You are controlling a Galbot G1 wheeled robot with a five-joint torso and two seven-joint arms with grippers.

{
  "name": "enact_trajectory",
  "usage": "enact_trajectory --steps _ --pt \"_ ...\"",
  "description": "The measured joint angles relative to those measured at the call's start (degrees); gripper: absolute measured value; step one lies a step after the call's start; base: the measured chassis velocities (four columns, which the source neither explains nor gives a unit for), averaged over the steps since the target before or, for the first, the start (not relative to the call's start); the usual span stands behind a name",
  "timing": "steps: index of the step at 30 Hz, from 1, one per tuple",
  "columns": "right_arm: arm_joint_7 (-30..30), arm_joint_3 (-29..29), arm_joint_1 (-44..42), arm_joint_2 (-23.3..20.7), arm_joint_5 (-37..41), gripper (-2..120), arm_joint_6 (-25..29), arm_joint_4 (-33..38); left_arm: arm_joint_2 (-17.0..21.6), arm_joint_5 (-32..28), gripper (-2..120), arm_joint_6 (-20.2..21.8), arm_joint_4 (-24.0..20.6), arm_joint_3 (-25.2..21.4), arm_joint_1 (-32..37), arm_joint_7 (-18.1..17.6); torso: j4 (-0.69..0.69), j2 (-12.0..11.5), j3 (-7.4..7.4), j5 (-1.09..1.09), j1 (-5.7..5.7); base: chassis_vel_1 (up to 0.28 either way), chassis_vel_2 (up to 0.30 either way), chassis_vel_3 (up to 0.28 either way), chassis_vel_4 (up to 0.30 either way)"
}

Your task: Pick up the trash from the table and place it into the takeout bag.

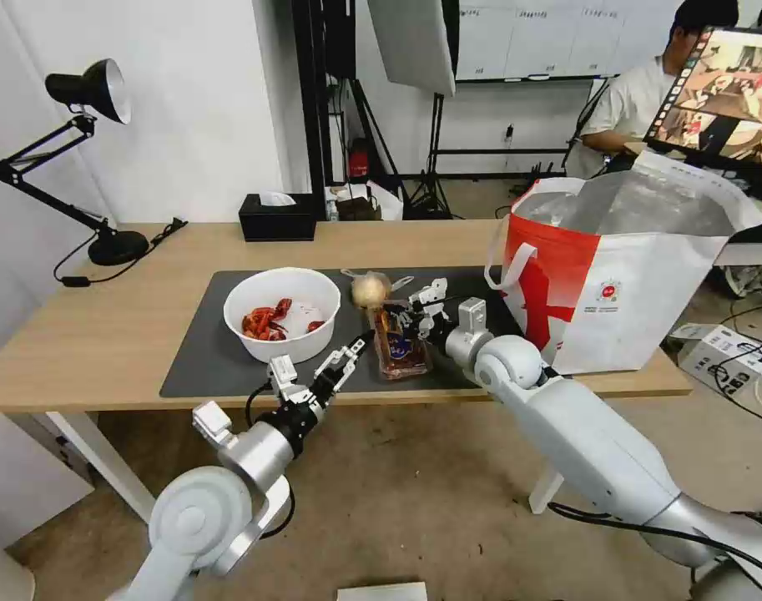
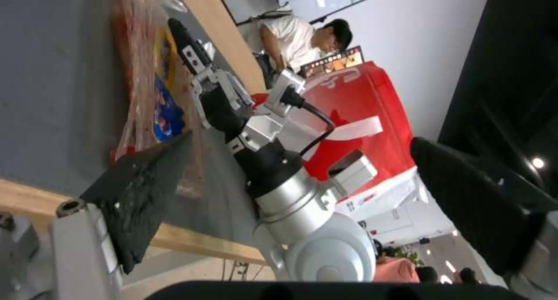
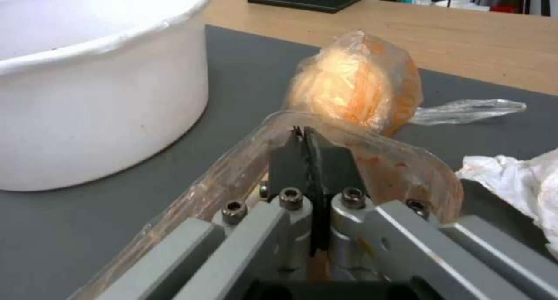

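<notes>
On the table (image 1: 105, 334), the dark mat (image 1: 205, 359) carries the trash. A white bowl (image 1: 282, 313) with red crayfish shells stands at its left. Beside it lies a clear-wrapped tan lump (image 1: 369, 290). My right gripper (image 1: 402, 310) is shut on the rim of the clear plastic tray (image 1: 399, 346), and the right wrist view shows the fingers (image 3: 290, 156) pinching that rim (image 3: 401, 151). A crumpled white tissue (image 3: 512, 173) lies close by. My left gripper (image 1: 318, 357) is open at the table's front edge, just in front of the bowl. The takeout bag (image 1: 614, 275) stands open at the right.
A black tissue box (image 1: 276, 217) sits at the table's back edge, and a black desk lamp (image 1: 93, 167) stands at the far left. Cables and a power strip (image 1: 731, 355) lie on the floor to the right.
</notes>
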Motion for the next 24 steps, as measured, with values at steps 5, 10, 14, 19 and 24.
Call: enact_trajectory --steps 5,10,14,19,24 --pt "0.0 0.3 -0.4 -0.3 0.0 0 0.0 0.1 -0.1 0.0 100 -0.2 1.4 1.5 -1.4 0.0 0.00 0.0 0.00 0.00 0.00 0.000 0.000 0.000 0.000" --pt "0.0 0.8 -0.8 -0.8 0.0 0 0.0 0.7 0.1 0.0 100 -0.7 4.8 3.9 -4.4 0.0 0.00 0.0 0.00 -0.01 0.00 0.000 0.000 0.000 0.000" --pt "0.1 1.2 -1.3 -1.0 0.0 0 0.0 0.9 -0.2 -0.4 100 -0.8 8.0 5.0 -7.2 -0.1 0.00 0.0 0.00 -0.01 0.00 0.000 0.000 0.000 0.000" --pt "0.2 1.7 -1.9 -1.1 0.0 0 0.0 1.2 -0.6 -0.9 100 0.0 11.3 6.3 -10.5 -2.1 0.00 0.0 0.00 0.00 0.00 0.000 0.000 0.000 0.000" --pt "0.2 1.8 -2.3 -1.1 0.0 0 0.0 1.4 -0.3 -0.8 100 1.8 12.5 6.9 -11.9 -4.8 0.00 0.0 0.00 0.00 0.00 0.000 0.000 0.000 0.000"
